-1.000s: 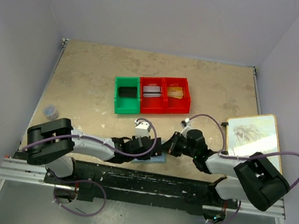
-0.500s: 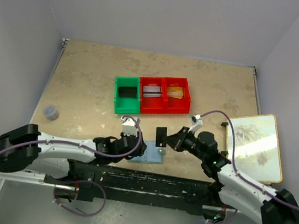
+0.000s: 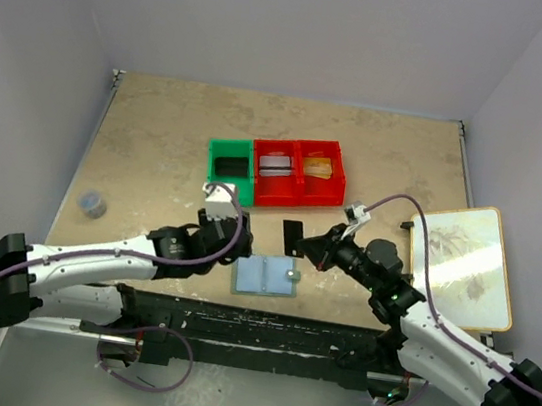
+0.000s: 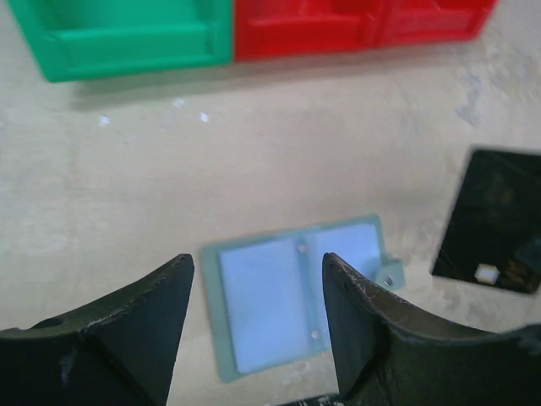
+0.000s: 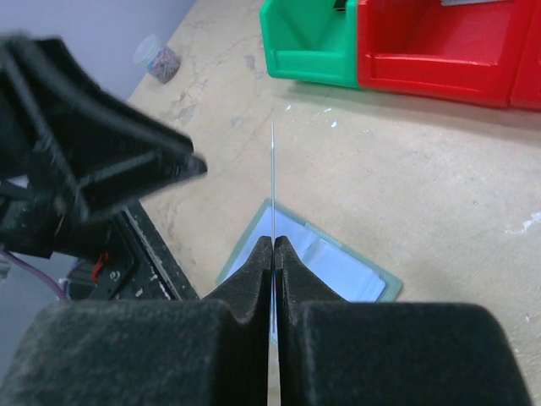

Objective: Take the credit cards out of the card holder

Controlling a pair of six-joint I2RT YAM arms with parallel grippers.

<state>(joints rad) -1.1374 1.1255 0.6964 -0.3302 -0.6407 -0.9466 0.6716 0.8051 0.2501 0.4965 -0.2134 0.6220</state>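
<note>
Right wrist view: my right gripper (image 5: 273, 245) has its two fingers (image 5: 241, 283) pressed flat together on a card (image 5: 273, 182), which I see edge-on as a thin line rising from the tips (from overhead it shows black). Just past those fingertips and below them, the light blue card holder (image 5: 342, 269) lies opened flat on the table (image 3: 158, 147), not touching the card. Off to the left of the fingers the left gripper (image 4: 256, 262) shows as a dark blur. Farther out beyond the tips stand the green bin (image 5: 308, 42) and, to its right, the red bins (image 5: 439, 51); a small jar (image 5: 159, 61) sits far out to the left.

On the left wrist camera my left gripper is spread wide with nothing between the fingers. The card holder lies under the gap, both panels face up, its small snap tab on the edge nearer the right finger. The black card hangs just outside that right finger, apart from the card holder. The bins line the far side, well beyond the fingertips.
</note>
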